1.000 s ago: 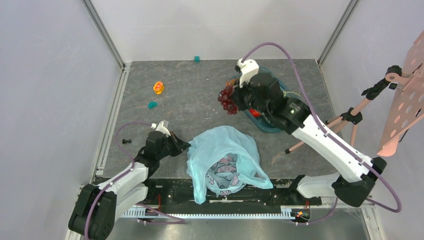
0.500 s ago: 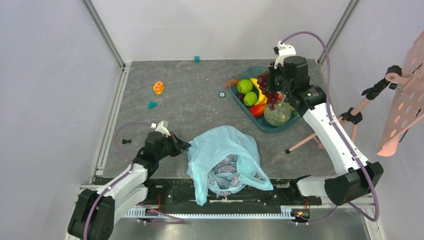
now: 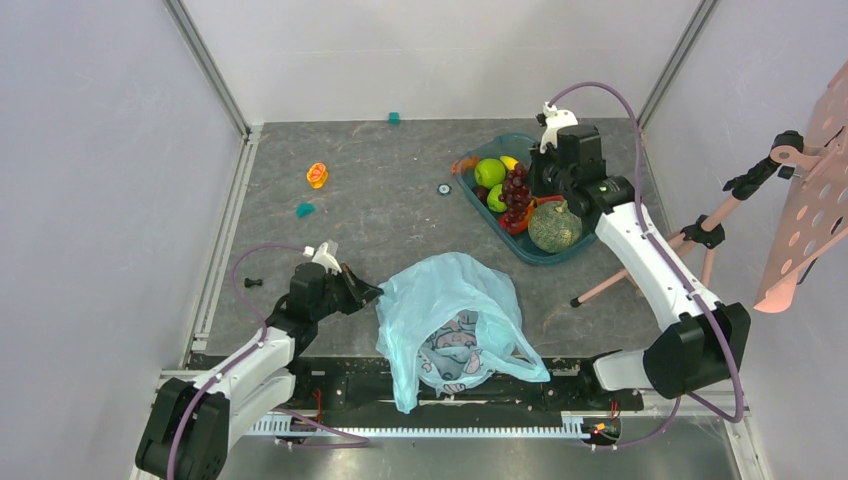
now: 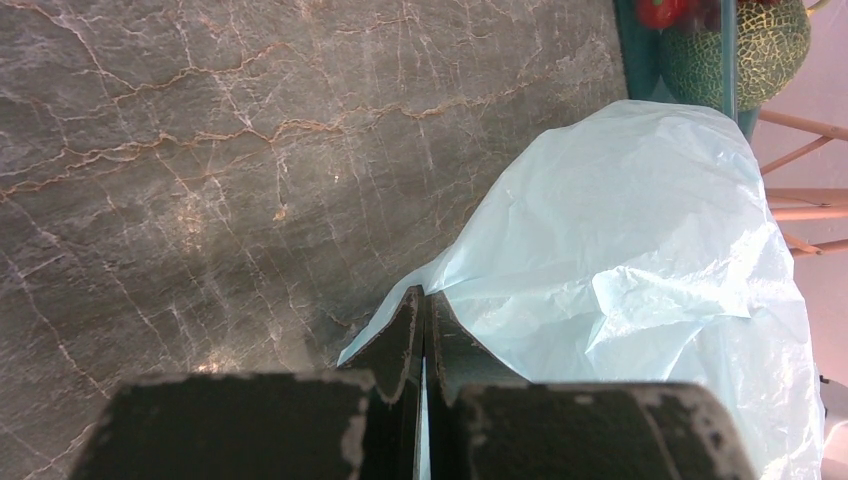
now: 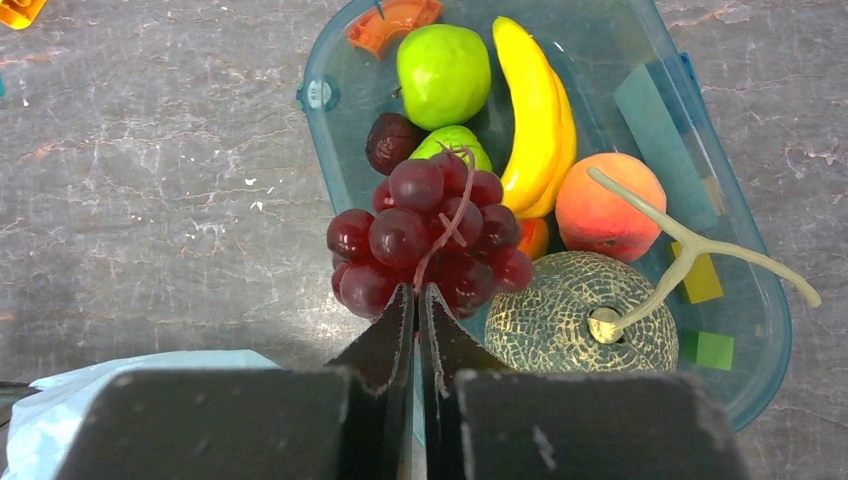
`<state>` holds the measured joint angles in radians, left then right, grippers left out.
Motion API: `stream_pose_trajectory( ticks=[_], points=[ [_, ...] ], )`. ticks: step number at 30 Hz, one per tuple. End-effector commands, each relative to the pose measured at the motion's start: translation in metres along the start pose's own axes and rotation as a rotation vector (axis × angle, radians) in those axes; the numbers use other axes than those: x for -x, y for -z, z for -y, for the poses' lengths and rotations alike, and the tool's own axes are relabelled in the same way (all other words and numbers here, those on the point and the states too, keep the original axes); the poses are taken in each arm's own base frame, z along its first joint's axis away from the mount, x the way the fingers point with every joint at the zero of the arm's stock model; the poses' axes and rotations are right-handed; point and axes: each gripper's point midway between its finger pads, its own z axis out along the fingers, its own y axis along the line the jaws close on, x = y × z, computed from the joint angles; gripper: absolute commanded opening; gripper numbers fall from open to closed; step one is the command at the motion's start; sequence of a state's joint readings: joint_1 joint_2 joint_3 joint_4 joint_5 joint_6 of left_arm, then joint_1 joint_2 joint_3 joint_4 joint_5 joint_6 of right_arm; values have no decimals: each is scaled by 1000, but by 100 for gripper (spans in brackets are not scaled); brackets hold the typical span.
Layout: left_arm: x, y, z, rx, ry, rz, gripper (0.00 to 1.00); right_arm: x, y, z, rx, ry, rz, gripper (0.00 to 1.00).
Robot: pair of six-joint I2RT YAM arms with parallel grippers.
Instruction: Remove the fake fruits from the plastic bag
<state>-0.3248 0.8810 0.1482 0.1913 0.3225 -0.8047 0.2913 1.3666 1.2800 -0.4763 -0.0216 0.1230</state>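
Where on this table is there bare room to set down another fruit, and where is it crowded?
Widest bare patch: the table between the teal block, the plastic bag and the tray. Also the strip beyond the orange toy. Crowded: the tray, packed around the grape bunch.

Overhead and close wrist views (downward) share the bag (image 3: 447, 297).

I work over a dark grey tabletop (image 3: 380, 200) veined like marble, its cracks pale orange. Plain white walls (image 3: 430, 50) box it in on three sides, joined by aluminium corner posts (image 3: 205, 65). To my right, a pink perforated panel (image 3: 810, 190) stands on a tripod (image 3: 706, 232). The light is soft and even.
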Motion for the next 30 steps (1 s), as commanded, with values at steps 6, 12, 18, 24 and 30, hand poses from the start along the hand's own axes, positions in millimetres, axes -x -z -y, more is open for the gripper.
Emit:
stream_pose_trajectory(
  ticks=[6,12,18,24,30],
  points=[
    [3,0,0,-3,-31,14,2,12,-8,29,-115,9,59,0],
    [1,-1,-4,14,-19,13,2,-8,-37,51,-178,-32,-17,0],
    [-1,-1,-7,23,-6,7,2,-12,-64,70,-237,-60,-35,0],
    [-2,1,-7,24,-3,7,2,-14,-93,82,-246,-81,-78,17],
    [-4,2,-11,34,5,15,2,2,-86,88,-278,-86,-37,65]
  ],
)
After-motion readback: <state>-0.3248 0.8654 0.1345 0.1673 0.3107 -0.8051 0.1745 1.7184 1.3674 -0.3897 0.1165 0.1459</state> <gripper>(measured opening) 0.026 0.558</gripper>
